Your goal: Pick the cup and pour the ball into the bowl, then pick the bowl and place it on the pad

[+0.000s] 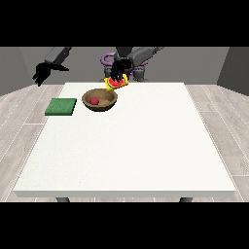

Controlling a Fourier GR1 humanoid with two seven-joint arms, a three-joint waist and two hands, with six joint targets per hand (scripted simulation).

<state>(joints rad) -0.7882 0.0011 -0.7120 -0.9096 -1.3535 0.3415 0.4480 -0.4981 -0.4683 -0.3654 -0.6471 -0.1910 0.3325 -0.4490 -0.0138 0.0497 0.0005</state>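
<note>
The large white table fills most of the front view, with the task's things gathered near its far left corner. The green pad lies flat by the table's left edge, with nothing on it. Just to its right, apart from it, stands the brown bowl, and a red ball rests inside it, so the pour looks done. Above the bowl's far right rim the hand at the view's right is wrapped round the yellow cup, which is tipped over with a reddish patch facing the camera (whether anything is left in it cannot be made out). The hand at the view's left hangs off the table beyond its far left corner, holding nothing, its fingers hanging loose. What remains, by my reading, is to put the cup aside, grasp the bowl and set it on the pad.
</note>
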